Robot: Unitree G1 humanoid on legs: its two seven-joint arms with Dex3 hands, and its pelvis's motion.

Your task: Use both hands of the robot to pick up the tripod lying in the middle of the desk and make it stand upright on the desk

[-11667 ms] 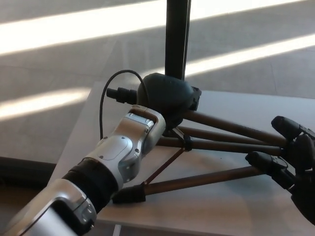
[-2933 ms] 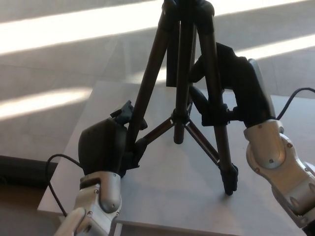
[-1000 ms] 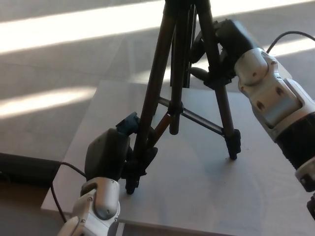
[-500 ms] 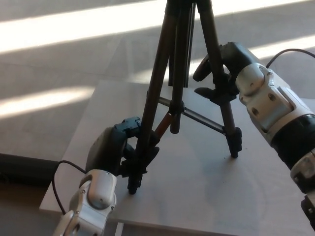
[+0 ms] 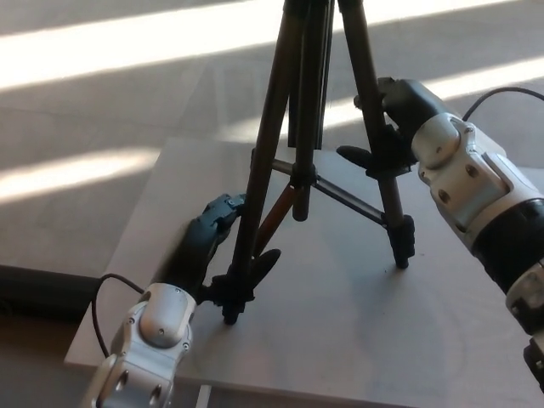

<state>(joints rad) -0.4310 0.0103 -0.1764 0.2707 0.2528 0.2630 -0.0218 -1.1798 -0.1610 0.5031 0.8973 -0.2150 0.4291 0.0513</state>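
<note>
Black metal tripod (image 5: 299,161) upright mid pale grey tabletop (image 5: 357,340), front foot near front edge | black left hand (image 5: 208,246) fingers spread beside front leg | black right hand (image 5: 393,127) clamped on right leg | matte tubes, smooth top.

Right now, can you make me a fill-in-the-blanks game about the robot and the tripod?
1. The tripod stands ____ on the desk.
2. The tripod has ____ legs.
3. The right hand is at a leg on the picture's ____ side.
4. The left hand is near the ____ of a leg.

Missing words: upright; three; right; bottom
</note>
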